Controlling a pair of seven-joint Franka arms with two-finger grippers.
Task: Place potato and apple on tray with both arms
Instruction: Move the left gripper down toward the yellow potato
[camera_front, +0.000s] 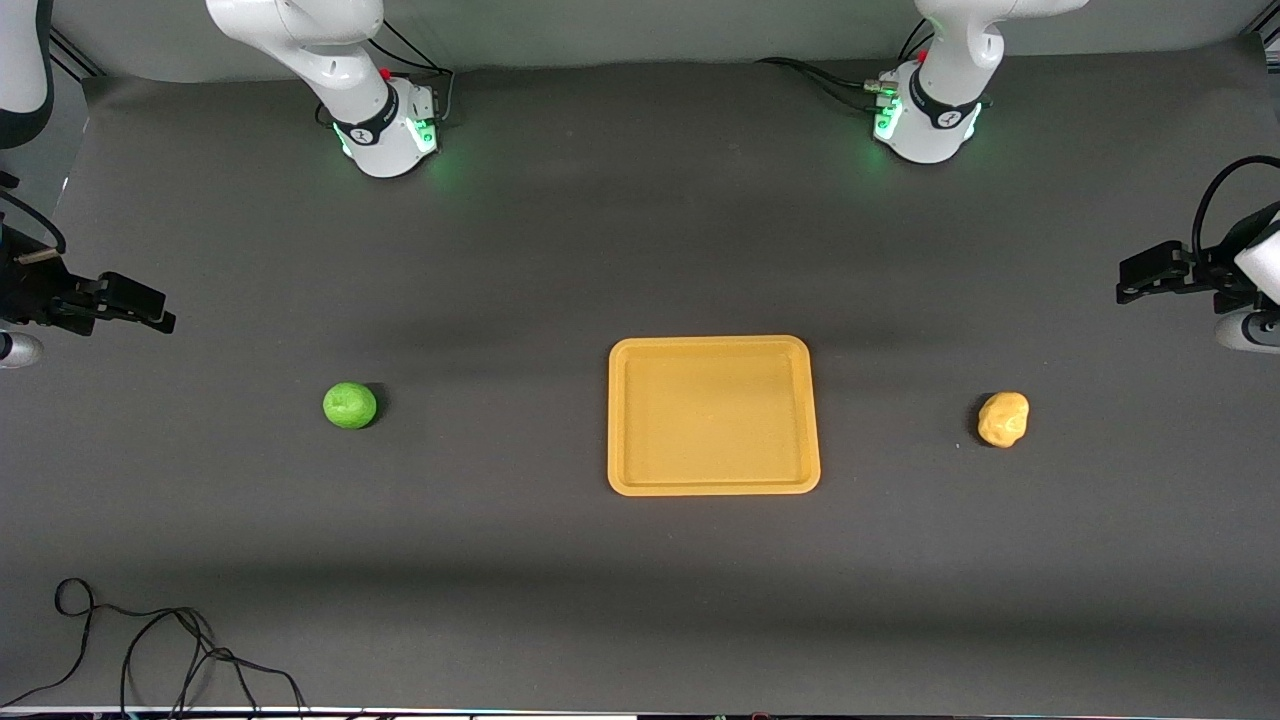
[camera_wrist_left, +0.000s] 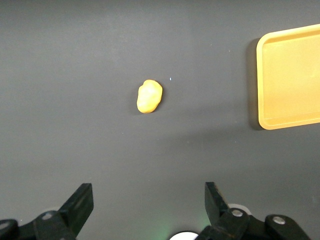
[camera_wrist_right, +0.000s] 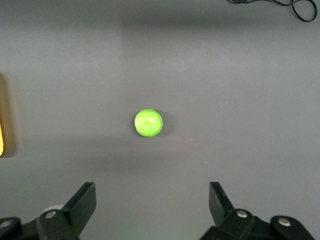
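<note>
Front view centre: flat orange-yellow plastic tray (camera_front: 713, 415) on dark grey table (camera_front: 560, 250). Left gripper (camera_wrist_left: 147, 210) hangs spread above lumpy yellow potato (camera_wrist_left: 149, 96); right gripper (camera_wrist_right: 152, 210) spread above round green apple (camera_wrist_right: 148, 123).

dark table (camera_front: 640, 250) carries apple (camera_front: 350, 405) – tray (camera_front: 713, 415) – potato (camera_front: 1003, 419) – cable (camera_front: 150, 650).

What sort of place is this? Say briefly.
Probably a robot test bench: a dark mat-covered table, two mounted arms, and staged items, an apple, a potato and a tray.
</note>
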